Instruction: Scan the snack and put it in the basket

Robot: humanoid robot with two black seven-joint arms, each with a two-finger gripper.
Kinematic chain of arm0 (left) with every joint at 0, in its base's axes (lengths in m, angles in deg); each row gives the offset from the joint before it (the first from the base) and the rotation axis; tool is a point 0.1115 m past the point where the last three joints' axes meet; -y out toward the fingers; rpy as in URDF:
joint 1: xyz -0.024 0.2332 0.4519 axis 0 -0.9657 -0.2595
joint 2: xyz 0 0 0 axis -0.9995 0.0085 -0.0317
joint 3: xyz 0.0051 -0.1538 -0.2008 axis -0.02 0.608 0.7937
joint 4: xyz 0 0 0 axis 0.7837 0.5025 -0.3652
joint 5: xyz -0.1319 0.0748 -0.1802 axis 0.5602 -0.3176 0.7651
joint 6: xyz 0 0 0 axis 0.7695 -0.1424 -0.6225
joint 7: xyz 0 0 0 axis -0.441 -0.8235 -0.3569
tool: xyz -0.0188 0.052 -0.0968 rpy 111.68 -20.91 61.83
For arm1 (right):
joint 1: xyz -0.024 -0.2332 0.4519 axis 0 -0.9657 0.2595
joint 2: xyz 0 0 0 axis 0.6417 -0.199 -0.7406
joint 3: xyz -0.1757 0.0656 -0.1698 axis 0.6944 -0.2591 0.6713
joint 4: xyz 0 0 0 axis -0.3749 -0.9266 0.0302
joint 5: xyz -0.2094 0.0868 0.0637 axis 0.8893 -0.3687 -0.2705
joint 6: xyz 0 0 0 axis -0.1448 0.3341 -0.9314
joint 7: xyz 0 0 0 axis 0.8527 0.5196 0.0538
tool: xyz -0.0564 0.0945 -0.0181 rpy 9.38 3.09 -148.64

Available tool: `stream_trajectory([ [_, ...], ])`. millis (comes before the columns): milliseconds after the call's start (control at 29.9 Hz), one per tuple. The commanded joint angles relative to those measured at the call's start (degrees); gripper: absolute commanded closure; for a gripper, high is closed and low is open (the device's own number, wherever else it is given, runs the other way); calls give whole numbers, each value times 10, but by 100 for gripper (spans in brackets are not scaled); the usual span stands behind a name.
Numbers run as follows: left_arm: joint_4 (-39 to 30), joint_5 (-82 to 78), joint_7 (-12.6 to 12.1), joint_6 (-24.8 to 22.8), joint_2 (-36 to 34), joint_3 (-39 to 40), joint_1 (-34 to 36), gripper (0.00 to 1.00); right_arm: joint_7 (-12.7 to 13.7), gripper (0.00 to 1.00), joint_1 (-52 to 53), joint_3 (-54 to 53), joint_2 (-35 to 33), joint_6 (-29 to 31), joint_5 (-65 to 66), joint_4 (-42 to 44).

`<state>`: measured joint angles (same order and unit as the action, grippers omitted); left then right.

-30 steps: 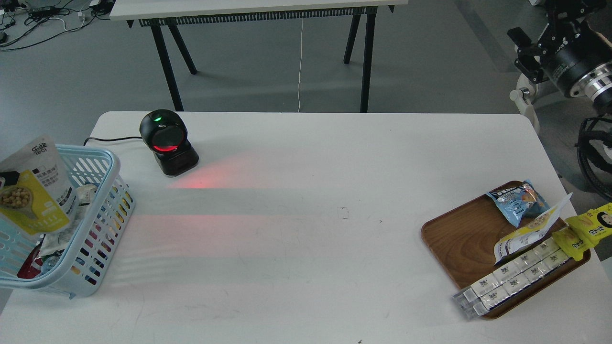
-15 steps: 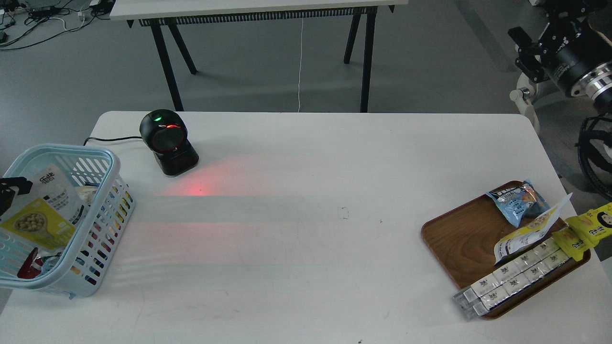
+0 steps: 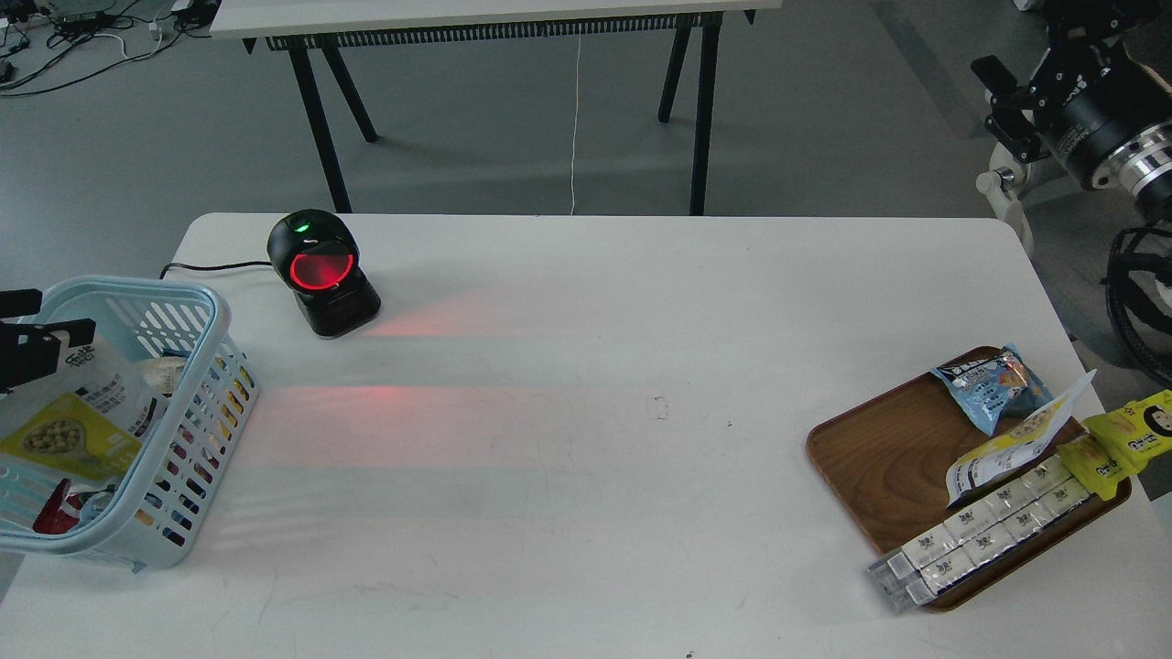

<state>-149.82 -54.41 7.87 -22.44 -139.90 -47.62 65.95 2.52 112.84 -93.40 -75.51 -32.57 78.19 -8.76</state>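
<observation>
The snack (image 3: 78, 416), a pouch with a white top and a yellow panel showing tan beans, lies tilted inside the light blue basket (image 3: 206, 366) at the table's left edge, on top of other packets. My left gripper (image 3: 32, 318) is at the far left edge, just above the pouch's top. Its two black fingers stand apart and hold nothing. My right gripper (image 3: 1000, 99) is high at the top right, off the table, with its fingers apart and empty.
A black barcode scanner (image 3: 320, 273) with a red glowing window stands at the back left, throwing red light on the table. A brown wooden tray (image 3: 879, 467) at the right holds a blue packet (image 3: 993, 384), a similar white-yellow pouch (image 3: 1012, 447), boxed bars and yellow wrappers (image 3: 1122, 439).
The left gripper lowered the pouch into the basket and let it go. It then rose slightly with its fingers apart. The right arm barely moved.
</observation>
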Motion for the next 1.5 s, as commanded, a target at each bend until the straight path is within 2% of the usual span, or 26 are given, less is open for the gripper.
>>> stream_trajectory([
  [0, 12, 47, 0, 1, 39, 40, 0, 1, 0, 1, 4, 1, 1, 0, 3, -7],
  [167, 23, 205, 0, 1, 96, 101, 0, 1, 0, 1, 5, -7, 11, 0, 3, -17],
  [401, 53, 411, 0, 2, 211, 125, -1, 0, 0, 1, 5, -35, 5, 0, 3, -72],
  [568, 62, 595, 0, 2, 281, 163, -2, 0, 0, 1, 3, -34, 18, -4, 24, -57],
  [701, 101, 685, 0, -2, 336, 181, -3, 0, 0, 1, 0, -33, 57, -7, 39, -16],
  [868, 157, 694, 0, -4, 399, 182, -15, 0, 0, 1, -10, -35, 63, -3, 35, 2],
  [1102, 165, 695, 0, -9, 427, 203, -65, 0, 0, 1, -29, -40, 72, 0, 36, -4],
  [1269, 166, 691, 0, -80, 429, 220, -115, 0, 0, 1, -69, -40, 103, 0, 39, -2],
  [1469, 168, 692, 0, -89, 427, 222, -122, 0, 0, 1, -81, -42, 115, 0, 39, -6],
])
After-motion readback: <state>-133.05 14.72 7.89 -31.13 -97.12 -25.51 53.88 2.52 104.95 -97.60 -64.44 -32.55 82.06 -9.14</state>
